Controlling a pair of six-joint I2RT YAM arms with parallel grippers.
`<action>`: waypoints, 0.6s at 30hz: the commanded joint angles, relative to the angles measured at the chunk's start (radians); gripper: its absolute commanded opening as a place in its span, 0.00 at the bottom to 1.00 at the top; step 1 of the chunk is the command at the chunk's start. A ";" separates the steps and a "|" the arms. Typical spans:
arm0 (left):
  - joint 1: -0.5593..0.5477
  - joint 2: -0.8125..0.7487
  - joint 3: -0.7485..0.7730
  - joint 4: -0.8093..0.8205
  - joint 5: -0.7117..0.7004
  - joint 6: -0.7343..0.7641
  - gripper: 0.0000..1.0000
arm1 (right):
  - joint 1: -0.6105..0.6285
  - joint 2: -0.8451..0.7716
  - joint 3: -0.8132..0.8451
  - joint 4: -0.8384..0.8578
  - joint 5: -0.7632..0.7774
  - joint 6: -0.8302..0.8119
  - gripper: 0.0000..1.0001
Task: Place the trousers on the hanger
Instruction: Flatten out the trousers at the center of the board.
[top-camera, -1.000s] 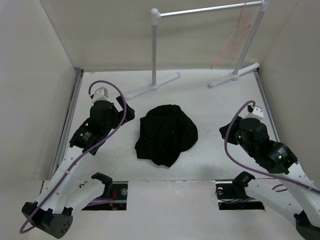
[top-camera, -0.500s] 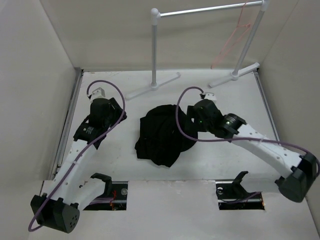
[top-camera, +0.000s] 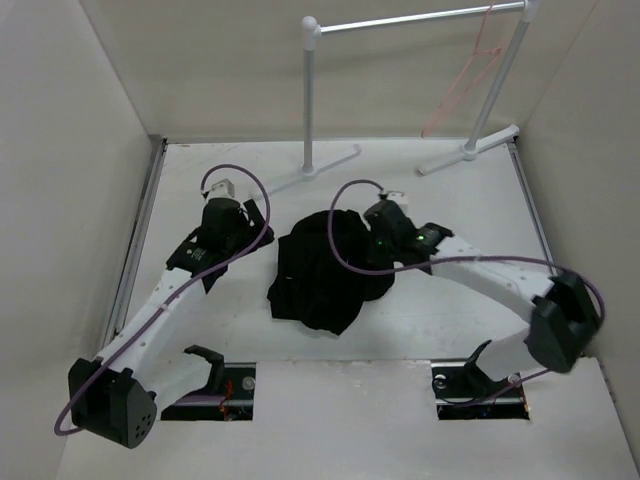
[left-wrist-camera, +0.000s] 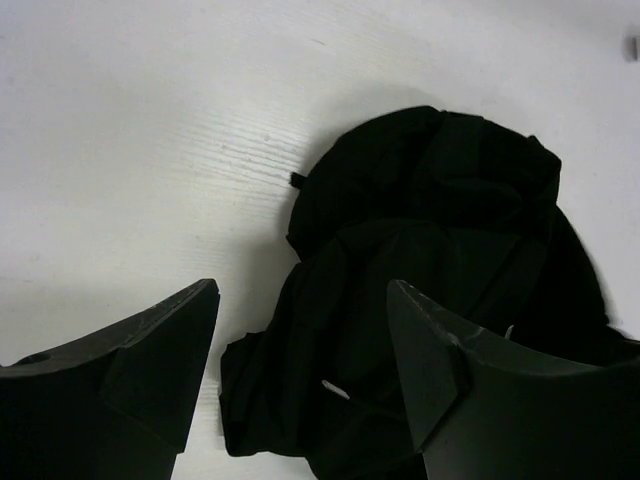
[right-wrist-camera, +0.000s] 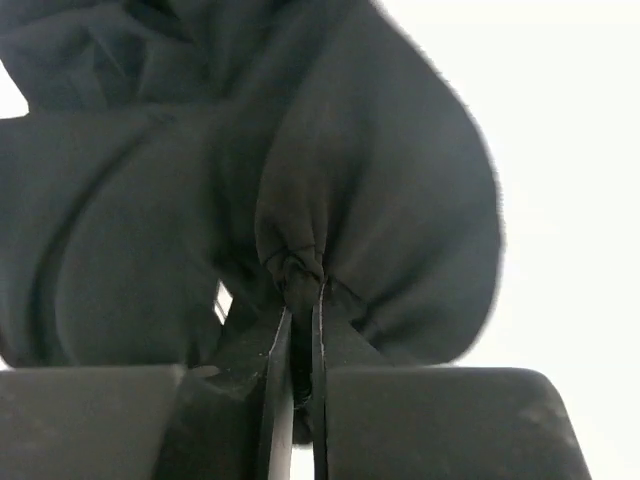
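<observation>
Right gripper (right-wrist-camera: 297, 300), swung in from its own side a second before, was now pinched tight on a fold of the trousers (top-camera: 330, 270) heaped on the desk (top-camera: 200, 180), left gripper (left-wrist-camera: 302, 290) gaping empty nearby, so lifting toward the hanger (top-camera: 468, 80) looked possible.

The trousers (top-camera: 325, 272) are black soft cloth, crumpled into one rounded heap in the middle of the table, with the legs folded under and not told apart. One fold on the heap's far right side is pinched in the right gripper (right-wrist-camera: 298, 300). The hanger (top-camera: 452, 90), thin pinkish-red wire, hangs by its hook from the rack (top-camera: 420, 20) at the far right, well apart from the trousers.
</observation>
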 joint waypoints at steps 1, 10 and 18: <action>-0.102 0.071 0.063 0.075 -0.002 0.008 0.68 | -0.139 -0.390 -0.048 -0.136 0.185 0.019 0.06; -0.212 0.347 0.199 0.239 0.001 0.007 0.77 | -0.685 -0.925 -0.272 -0.386 0.184 0.054 0.04; -0.324 0.803 0.474 0.351 0.193 0.001 0.81 | -0.750 -0.912 -0.309 -0.297 0.032 0.044 0.05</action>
